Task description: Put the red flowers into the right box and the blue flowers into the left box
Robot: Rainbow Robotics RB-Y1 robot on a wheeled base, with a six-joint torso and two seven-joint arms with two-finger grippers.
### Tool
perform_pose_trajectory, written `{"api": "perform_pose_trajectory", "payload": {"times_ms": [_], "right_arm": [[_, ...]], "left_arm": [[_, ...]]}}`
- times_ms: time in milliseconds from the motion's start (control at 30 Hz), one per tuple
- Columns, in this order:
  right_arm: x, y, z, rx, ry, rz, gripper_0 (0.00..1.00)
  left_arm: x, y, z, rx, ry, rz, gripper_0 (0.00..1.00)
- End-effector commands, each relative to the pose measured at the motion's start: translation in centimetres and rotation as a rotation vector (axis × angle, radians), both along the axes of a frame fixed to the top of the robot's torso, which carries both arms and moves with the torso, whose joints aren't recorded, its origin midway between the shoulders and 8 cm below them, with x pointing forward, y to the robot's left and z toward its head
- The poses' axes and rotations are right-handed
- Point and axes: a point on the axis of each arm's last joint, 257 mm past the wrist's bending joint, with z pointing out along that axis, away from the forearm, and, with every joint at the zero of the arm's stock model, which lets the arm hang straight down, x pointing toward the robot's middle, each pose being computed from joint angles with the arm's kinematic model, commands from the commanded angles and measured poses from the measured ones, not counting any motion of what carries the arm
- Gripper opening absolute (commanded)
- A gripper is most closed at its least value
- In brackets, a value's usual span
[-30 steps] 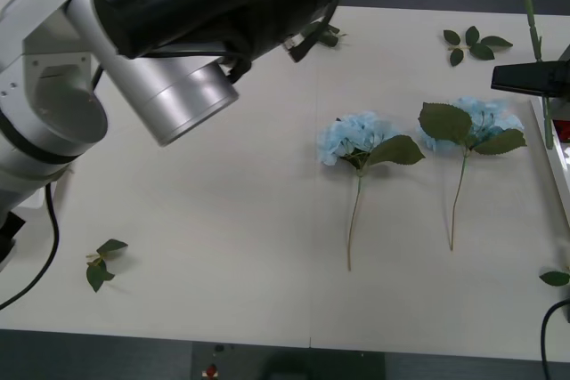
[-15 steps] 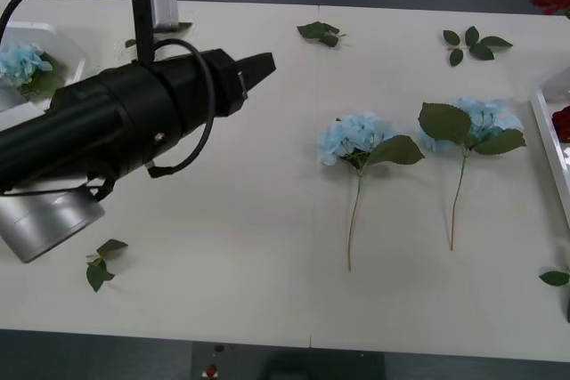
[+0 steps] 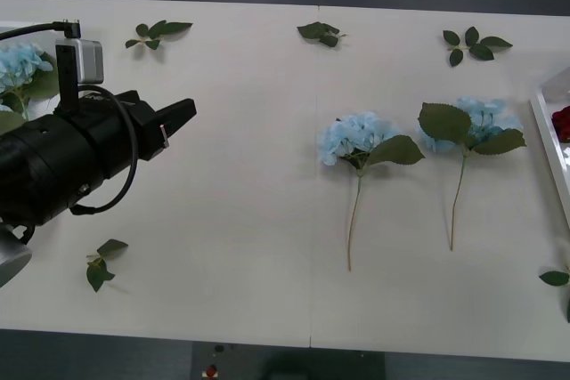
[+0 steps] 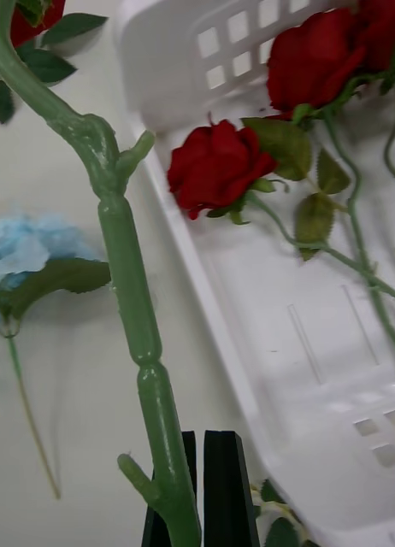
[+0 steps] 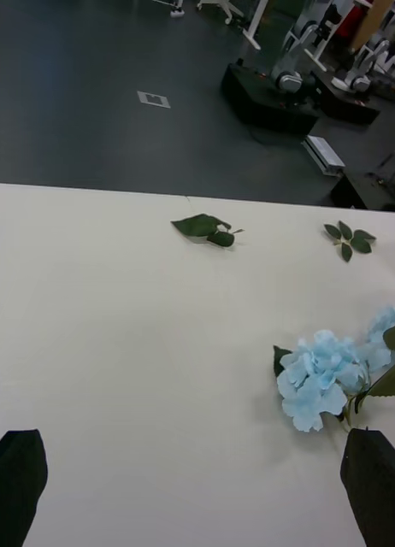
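Observation:
My right gripper (image 4: 203, 491) is shut on the thick green stem (image 4: 129, 282) of a red flower whose bloom (image 4: 26, 21) shows at the frame's corner. It hangs beside the rim of the right box (image 4: 274, 342), where three red flowers (image 4: 215, 167) (image 4: 321, 55) lie. That right box (image 3: 550, 144) sits at the table's right edge. Two blue flowers (image 3: 356, 138) (image 3: 476, 120) lie right of the table's middle. A third blue flower (image 3: 18, 64) rests in the left box (image 3: 13, 28). My left gripper (image 3: 183, 116) hovers open over the left side, well short of the nearer blue flower (image 5: 321, 389).
Loose green leaf sprigs lie along the far edge (image 3: 158, 31) (image 3: 319, 33) (image 3: 472, 44), near the front left (image 3: 102, 264) and at the front right (image 3: 554, 278). Bare tabletop (image 3: 249, 202) stretches between my left gripper and the blue flowers.
My left arm has swung back to the left and down, uncovering the table's far left. My right gripper, holding the stem, has moved out of the front view to the right.

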Motion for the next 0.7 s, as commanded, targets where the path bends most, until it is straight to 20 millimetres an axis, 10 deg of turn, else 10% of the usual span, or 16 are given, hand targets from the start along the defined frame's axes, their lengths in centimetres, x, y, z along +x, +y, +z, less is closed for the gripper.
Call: {"api": "perform_pose_trajectory", "payload": {"times_ms": [33,233,700], "right_arm": [[0.1,-2.6,0.9,-0.133,0.007,-0.039,0.00],[0.6,-5.6,-1.0,-0.222,0.032,-0.111,0.00],[2.7,-10.9,-6.8,-0.195,0.036,-0.238,0.04]], "left_arm": [[0.4,-0.4,0.9,0.029,-0.034,-0.040,1.00],[1.6,-1.8,1.1,0.104,0.026,-0.088,1.00],[-2.5,-12.5,2.5,0.111,0.023,-0.651,1.00]]}}
